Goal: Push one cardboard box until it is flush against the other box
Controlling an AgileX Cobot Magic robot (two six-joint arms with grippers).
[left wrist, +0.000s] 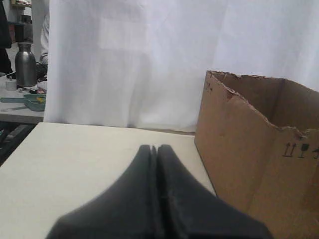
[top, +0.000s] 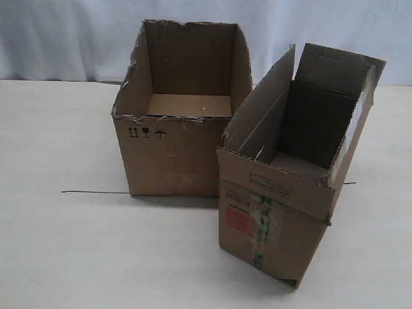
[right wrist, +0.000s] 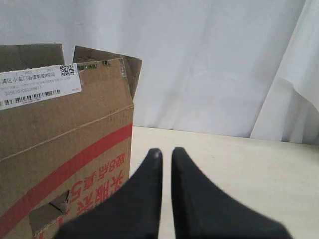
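Observation:
The cardboard box (top: 277,212), narrow with upright flaps, a red label and green-printed tape, stands front right on the table, turned at an angle. The other box (top: 170,154), wider with torn top edges and black symbols, stands just left of it and further back. No gap shows between their fronts. Neither gripper appears in the exterior view. My left gripper (left wrist: 154,147) is shut and empty, low over the table, with the other box (left wrist: 239,149) beside it. My right gripper (right wrist: 166,151) is shut to a thin slit, empty, next to the cardboard box's red-striped side (right wrist: 60,134).
A white curtain (top: 64,38) hangs behind the pale table (top: 77,257). A thin dark wire (top: 96,192) lies on the table left of the wider box. Off the table's far corner, a side bench holds a metal bottle (left wrist: 25,64) and small items.

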